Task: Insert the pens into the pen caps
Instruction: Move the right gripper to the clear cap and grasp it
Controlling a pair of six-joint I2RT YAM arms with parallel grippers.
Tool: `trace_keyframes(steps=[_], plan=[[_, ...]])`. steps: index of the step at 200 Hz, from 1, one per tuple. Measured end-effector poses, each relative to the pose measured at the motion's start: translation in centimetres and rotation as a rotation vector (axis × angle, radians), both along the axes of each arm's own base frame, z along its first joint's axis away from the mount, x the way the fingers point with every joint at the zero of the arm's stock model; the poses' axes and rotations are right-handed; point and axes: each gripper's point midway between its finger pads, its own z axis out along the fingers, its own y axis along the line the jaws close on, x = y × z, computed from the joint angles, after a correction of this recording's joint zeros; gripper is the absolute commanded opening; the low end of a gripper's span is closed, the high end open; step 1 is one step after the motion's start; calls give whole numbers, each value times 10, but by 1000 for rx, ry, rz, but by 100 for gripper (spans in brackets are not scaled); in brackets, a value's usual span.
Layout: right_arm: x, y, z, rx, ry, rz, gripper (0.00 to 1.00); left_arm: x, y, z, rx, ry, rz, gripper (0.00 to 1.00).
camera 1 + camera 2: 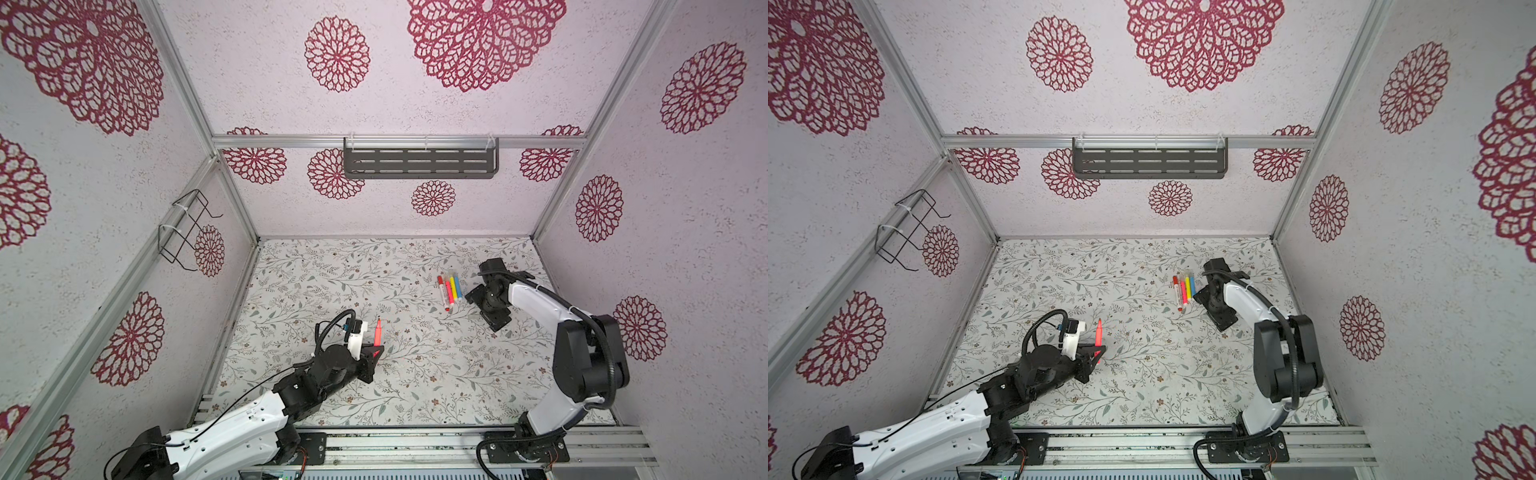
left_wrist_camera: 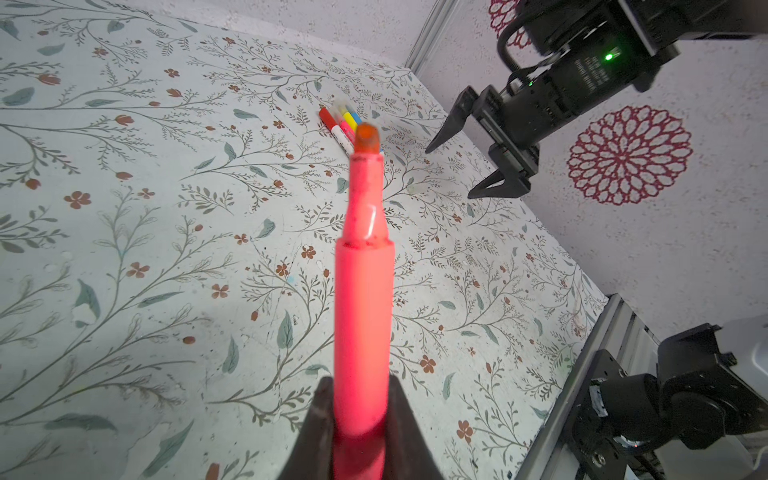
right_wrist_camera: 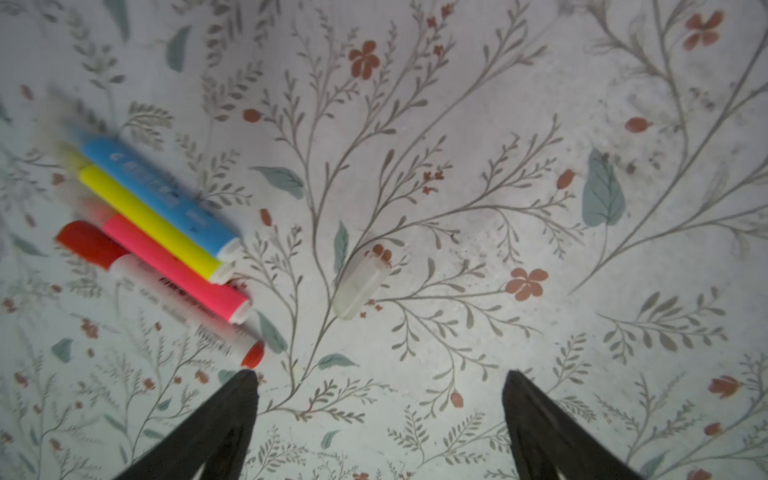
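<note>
Jaws of the left gripper [image 2: 360, 388] clamp the tail of a pink pen [image 2: 364, 299], bare tip held clear of the table [image 2: 124, 249], seemingly awaiting capping. The right gripper [image 3: 380, 374] hangs spread wide above a clear cap [image 3: 360, 286] lying beside four other pens [image 3: 166, 224], likely its next pick.

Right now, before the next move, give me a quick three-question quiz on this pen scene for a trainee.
1. True or false: the left tool grips an uncapped pen.
2. The right tool is: A) shut on a cap; B) open, holding nothing; C) shut on a blue pen.
3. How many grouped pens lie near the clear cap?
Key: 1 true; 2 B; 3 four.
</note>
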Motion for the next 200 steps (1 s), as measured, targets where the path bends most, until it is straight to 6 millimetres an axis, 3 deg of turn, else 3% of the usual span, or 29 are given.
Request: trace_keyframes(steps=[31, 55, 88, 111, 140, 200], plan=[[1, 4, -20, 41, 63, -32, 75, 0, 1, 3, -9, -6, 5, 0], [14, 10, -26, 65, 72, -46, 65, -1, 5, 0, -3, -5, 15, 0], [24, 15, -31, 82, 78, -48, 60, -1, 8, -2, 7, -3, 25, 0], [28, 13, -38, 79, 96, -59, 50, -1, 11, 2, -2, -15, 35, 0], [30, 11, -43, 76, 117, -74, 48, -1, 15, 5, -8, -25, 45, 0], [29, 9, -46, 56, 137, -47, 15, -3, 25, 6, -10, -40, 71, 0]])
